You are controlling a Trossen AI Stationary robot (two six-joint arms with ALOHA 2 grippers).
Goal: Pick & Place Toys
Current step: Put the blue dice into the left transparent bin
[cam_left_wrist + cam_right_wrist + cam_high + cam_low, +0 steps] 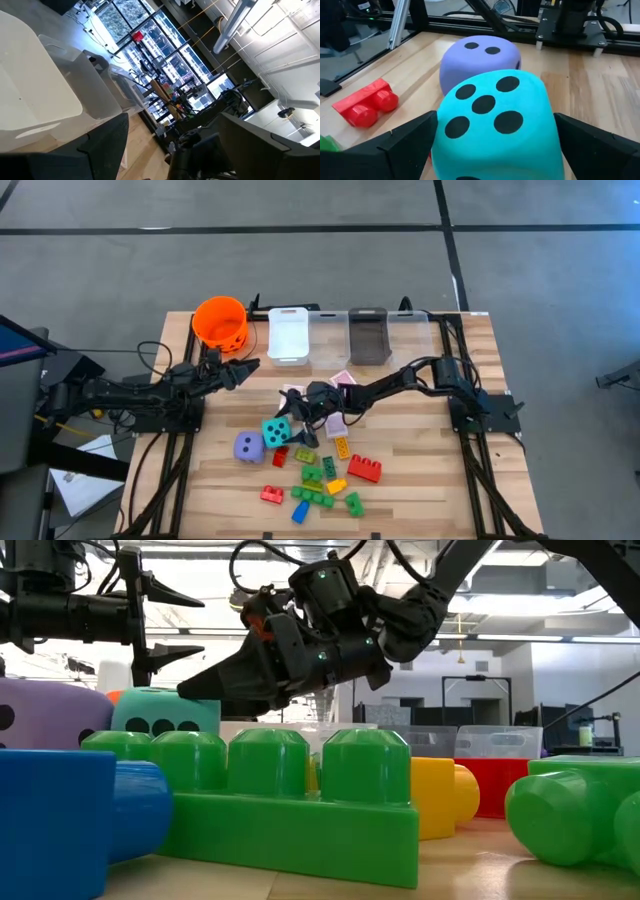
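Straddling teal die: right gripper open, fingers either side, not yet closed. Die looks light, soft foam, bulky; likely compresses, so squeeze flat opposite faces at mid-height. Die sits on surface mid-area. Purple die just beyond teal die, near touching; may get nudged. Red brick near teal die, apart. Pink cards behind teal die. Left gripper open, waiting beside orange bucket, well apart.

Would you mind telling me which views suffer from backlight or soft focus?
Low view: bright room lights behind leave the right gripper nearly a silhouette, and the green brick up close looks soft. Left wrist view: the windows glare. Right wrist view: the teal die is evenly lit.
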